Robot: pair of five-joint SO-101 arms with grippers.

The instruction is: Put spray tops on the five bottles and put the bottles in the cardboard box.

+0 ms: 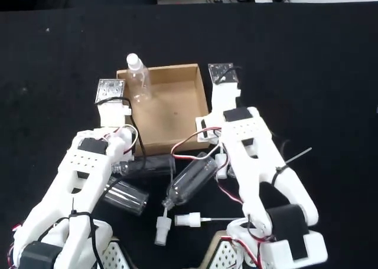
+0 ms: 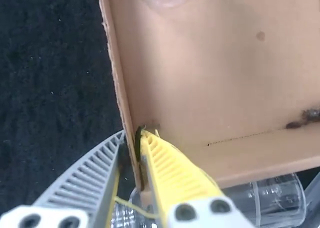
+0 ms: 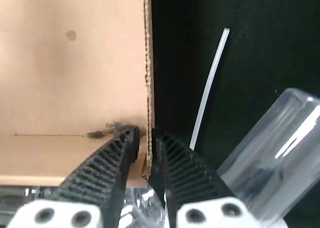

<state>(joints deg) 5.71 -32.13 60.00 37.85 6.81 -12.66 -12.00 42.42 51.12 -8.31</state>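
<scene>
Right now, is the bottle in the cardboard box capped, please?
Yes, capped: the bottle in the cardboard box wears a white top.

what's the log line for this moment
left hand: shut on cardboard box left wall | right hand: shut on right wall | in box: one capped bottle | four loose spray tops

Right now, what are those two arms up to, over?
Both clamped: left gripper and right gripper, each on a cardboard box side wall. One capped bottle inside. Uncapped bottles and loose spray tops lie outside.

Both arms extended forward; left end effector, right end effector clamped
</scene>
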